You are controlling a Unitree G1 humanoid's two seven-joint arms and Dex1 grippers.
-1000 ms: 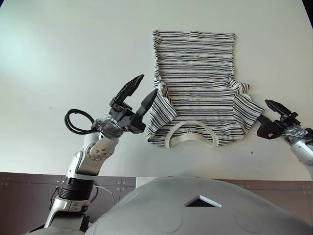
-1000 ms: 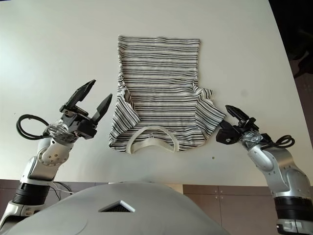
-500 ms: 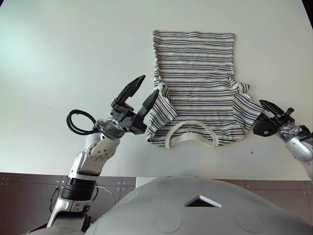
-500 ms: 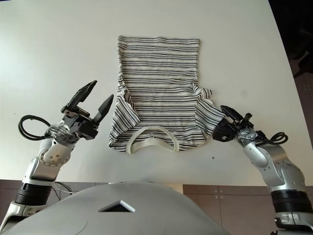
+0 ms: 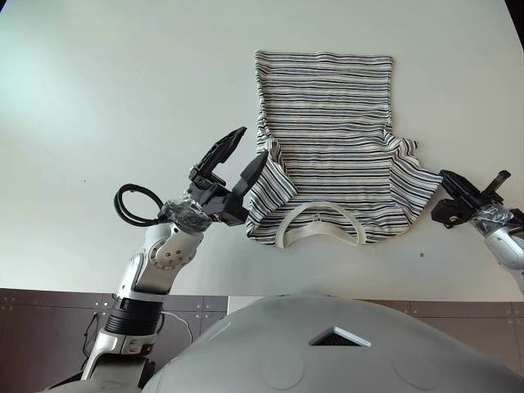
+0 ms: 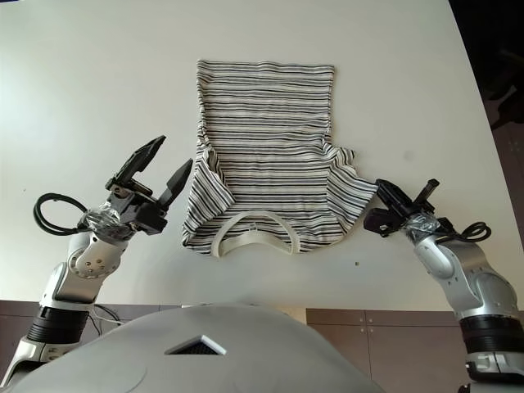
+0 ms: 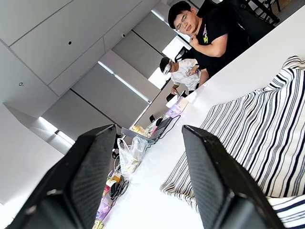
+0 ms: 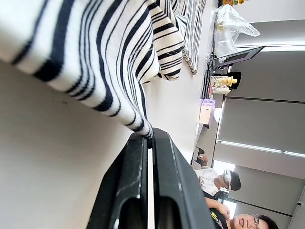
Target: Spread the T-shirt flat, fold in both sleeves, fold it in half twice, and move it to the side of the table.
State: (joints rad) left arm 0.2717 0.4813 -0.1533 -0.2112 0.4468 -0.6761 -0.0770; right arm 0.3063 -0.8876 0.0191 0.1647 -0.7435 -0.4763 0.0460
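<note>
Right gripper (image 8: 148,139) has its fingers pressed together on the sleeve hem of the striped T-shirt (image 5: 327,155); left gripper (image 5: 237,162) holds its 2 fingers spread just beside the other sleeve; beyond both, the shirt's body lies flat on the white table (image 5: 123,82).

Our left arm (image 5: 160,254) is a silver-grey shell with rounded joint housings and a round cap on its side. Lower down it narrows into a black ribbed collar (image 5: 127,315). A black cable (image 5: 131,205) loops out beside the wrist, which is bound in a crinkled, shiny wrap (image 5: 184,211). Our left gripper (image 5: 250,142) is all black, and its two long fingers (image 7: 90,181) are broad, matte and finely grained, tapering to the tips. Our right arm (image 6: 458,274) has the same silver-grey shell, with a thin black cord (image 6: 475,233) curling from the wrist. Our right gripper (image 6: 381,190) is black too, with smooth, straight-edged fingers (image 8: 171,191).
</note>
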